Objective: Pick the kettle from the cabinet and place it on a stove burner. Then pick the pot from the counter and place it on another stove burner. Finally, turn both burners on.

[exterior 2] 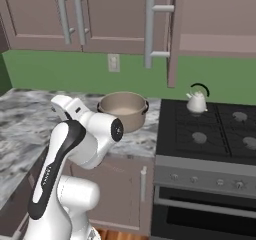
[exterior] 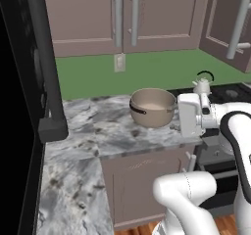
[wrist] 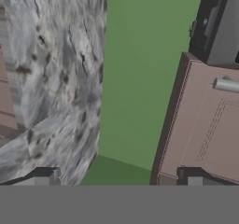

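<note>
The white arm with dark joints is seen bent at the elbow, its forearm reaching in from the right edge of the left base view, and the white hand block (exterior: 192, 115) is held just right of the pot, at the counter's front edge. In the right base view the same arm is folded at the lower left, its wrist raised in front of the pot. The finger tips (wrist: 46, 176) are glimpsed low in the hand view, set far apart: the claw is spread wide, nothing between its jaws, and it is turned sideways towards marbled stone and green wall.

The wide tan-beige round pot (exterior 2: 123, 110) is found at centre frame, standing upright on the grey-and-white marbled stone counter (exterior 2: 30, 119), just left of the black cooktop (exterior 2: 210, 134). Its pale inside is shown lidless, and a dark loop handle is seen on its side.

The small white kettle (exterior 2: 196, 101), with its thin black arched handle, is set upright on the cooktop's rear-left burner, right of centre. The front-left grey burner cap (exterior 2: 199, 137) lies bare below it. Across the top, the mauve-brown wall cabinet (exterior 2: 115, 14) is seen, one door (exterior 2: 172, 34) swung open.
</note>
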Available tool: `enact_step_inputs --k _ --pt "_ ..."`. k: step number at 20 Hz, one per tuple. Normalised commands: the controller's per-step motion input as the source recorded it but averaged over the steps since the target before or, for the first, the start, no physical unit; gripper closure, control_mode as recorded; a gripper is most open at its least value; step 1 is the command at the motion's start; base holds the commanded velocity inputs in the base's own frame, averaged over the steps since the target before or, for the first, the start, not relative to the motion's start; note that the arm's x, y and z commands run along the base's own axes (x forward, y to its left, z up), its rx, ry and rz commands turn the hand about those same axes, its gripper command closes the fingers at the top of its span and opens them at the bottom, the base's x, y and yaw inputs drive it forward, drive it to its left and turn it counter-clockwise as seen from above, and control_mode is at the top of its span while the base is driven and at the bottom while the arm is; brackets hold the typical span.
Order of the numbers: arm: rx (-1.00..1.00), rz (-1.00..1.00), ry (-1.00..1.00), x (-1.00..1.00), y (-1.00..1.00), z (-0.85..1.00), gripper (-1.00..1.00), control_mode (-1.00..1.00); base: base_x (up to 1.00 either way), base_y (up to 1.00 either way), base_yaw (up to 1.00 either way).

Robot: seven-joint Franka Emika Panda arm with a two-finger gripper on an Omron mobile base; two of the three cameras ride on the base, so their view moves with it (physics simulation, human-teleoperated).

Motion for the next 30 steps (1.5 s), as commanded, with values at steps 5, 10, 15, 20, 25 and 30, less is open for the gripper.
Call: enact_step_inputs --k 5,10,15,20,25,30 --pt "0.0 0.0 0.0 0.0 0.0 0.0 -1.0 1.0 0.67 0.24 0.0" --pt "0.0 0.0 0.0 0.0 0.0 0.0 -1.0 1.0 0.59 0.05 0.0" --pt "0.0 0.0 0.0 0.0 0.0 0.0 -1.0 1.0 0.62 0.0 0.0" --pt "0.0 0.0 0.0 0.0 0.0 0.0 -1.0 1.0 0.56 0.01 0.0" --pt "0.0 0.0 0.0 0.0 0.0 0.0 -1.0 1.0 0.28 0.02 0.0" --pt "0.0 0.0 0.0 0.0 0.01 0.0 -1.0 -1.0 0.02 0.0 0.0"
